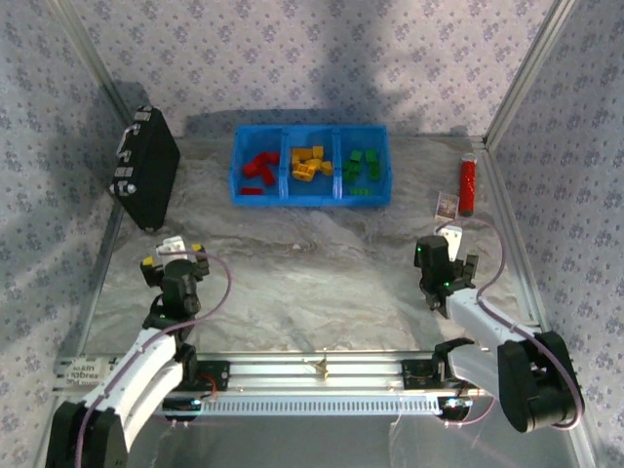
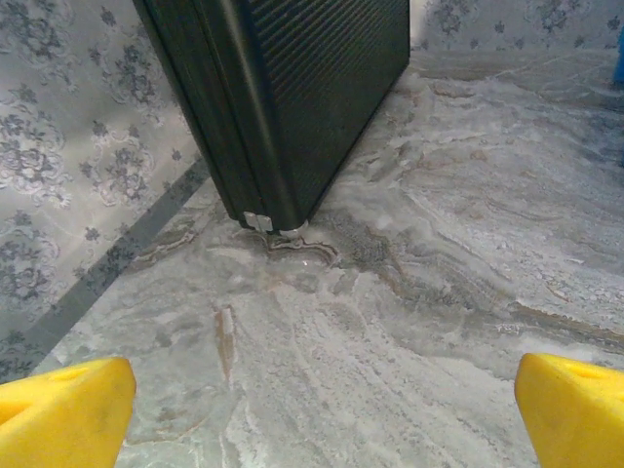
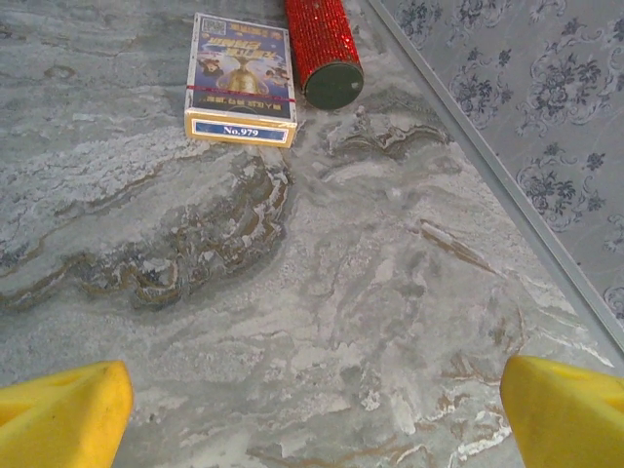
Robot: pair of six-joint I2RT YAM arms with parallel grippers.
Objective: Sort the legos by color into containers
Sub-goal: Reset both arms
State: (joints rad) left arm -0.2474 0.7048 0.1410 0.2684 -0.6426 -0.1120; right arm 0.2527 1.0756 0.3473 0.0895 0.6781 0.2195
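the legos (image 1: 309, 163) lie in the blue tray (image 1: 310, 199) at the far middle of the table (image 1: 312, 283): red bricks (image 1: 258, 168) in the left compartment, yellow-orange in the middle, green (image 1: 361, 166) in the right, so the sort looks done from here

each brick is likely light, stiff and slick-sided, apt to skid or tip if nudged; if one needed moving, pinching across its flat side walls from above seems safest

both arms sit well back from the tray: the left gripper (image 1: 174, 255) has its yellow fingers spread wide and holds nothing, facing the black case (image 2: 292, 97); the right gripper (image 3: 317, 409) is equally wide and empty, looking at a small card box (image 3: 241, 78) just beside the red tube (image 3: 322, 44)
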